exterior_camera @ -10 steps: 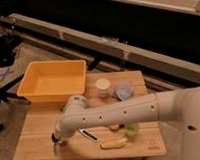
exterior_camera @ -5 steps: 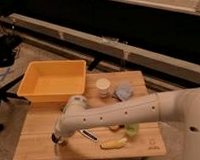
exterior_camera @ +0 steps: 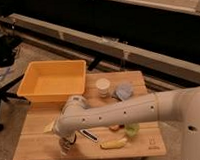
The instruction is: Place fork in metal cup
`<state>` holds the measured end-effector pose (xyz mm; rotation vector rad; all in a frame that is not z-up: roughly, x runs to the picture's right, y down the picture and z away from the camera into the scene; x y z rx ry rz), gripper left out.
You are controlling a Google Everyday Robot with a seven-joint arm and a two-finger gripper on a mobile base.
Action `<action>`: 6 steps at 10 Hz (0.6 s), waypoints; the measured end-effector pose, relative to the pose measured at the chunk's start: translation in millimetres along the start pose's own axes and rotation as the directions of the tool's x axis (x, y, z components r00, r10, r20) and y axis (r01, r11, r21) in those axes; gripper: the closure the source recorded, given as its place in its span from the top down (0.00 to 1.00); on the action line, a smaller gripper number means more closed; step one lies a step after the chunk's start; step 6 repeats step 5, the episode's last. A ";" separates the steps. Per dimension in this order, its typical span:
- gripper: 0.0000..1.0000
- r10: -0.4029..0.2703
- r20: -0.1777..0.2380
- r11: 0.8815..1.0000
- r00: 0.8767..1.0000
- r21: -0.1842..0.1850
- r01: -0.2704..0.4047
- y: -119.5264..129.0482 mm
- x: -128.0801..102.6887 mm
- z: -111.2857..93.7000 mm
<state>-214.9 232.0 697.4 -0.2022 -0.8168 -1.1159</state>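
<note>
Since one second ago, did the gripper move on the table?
No. The gripper remains low near the table's front left, same place relative to the yellow bin.

It looks like a lab or test bay. A lone wooden table (exterior_camera: 141, 142) stands on speckled flooring, the gripper (exterior_camera: 65, 145) low over it. A long grey rail (exterior_camera: 142, 53) crosses the dark backdrop.

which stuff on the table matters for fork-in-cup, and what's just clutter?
Job: hand, low over the table's front-left corner; fork and metal cup not discernible.
Clutter: yellow bin, white jar, green cup, black-handled utensil, blue-grey object.
</note>
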 end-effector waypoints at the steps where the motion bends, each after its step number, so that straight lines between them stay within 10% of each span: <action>1: 0.80 0.000 -0.001 1.000 1.000 0.002 0.000 -0.2 -0.2 0.0; 6: 0.80 0.014 -0.035 0.999 0.999 0.037 -0.013 -2.7 2.3 -5.1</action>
